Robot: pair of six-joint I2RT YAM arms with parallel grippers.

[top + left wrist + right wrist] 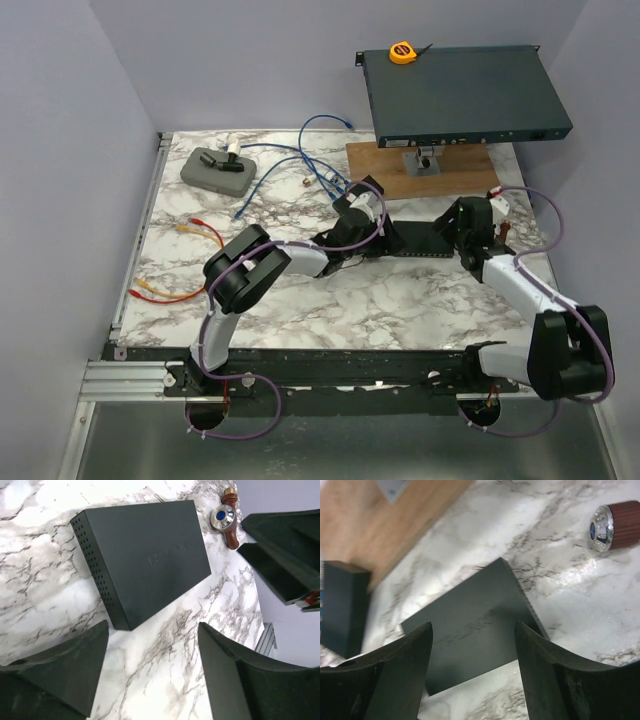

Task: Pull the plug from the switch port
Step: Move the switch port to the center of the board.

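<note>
The small black switch (412, 243) lies flat on the marble tabletop (400, 300), just right of the frame's centre in the top view, between the two grippers. The left gripper (362, 205) is at its left end and the right gripper (470, 222) at its right end. Only this view shows the blue cable (250, 200) looping across the upper middle of the tabletop toward the left gripper. Whether one of its ends sits in a port cannot be told from here.

The left wrist view shows the switch (145, 555) in the upper half of the frame, with its plain lid and a perforated side wall. The left gripper (152, 635) is spread wide above bare marble and holds nothing. A brown-handled piece with a chrome cap (225, 517) lies at the upper right, beside the right gripper's dark fingers (280, 555).

In the right wrist view the right gripper (474, 630) is also spread, with the switch (470, 610) lying between and beyond its fingers. Contact is not evident. This view also shows the wooden board (385, 525) at the upper left. A blurred, ribbed black block (342, 605) at the left edge is another small black box.
</note>
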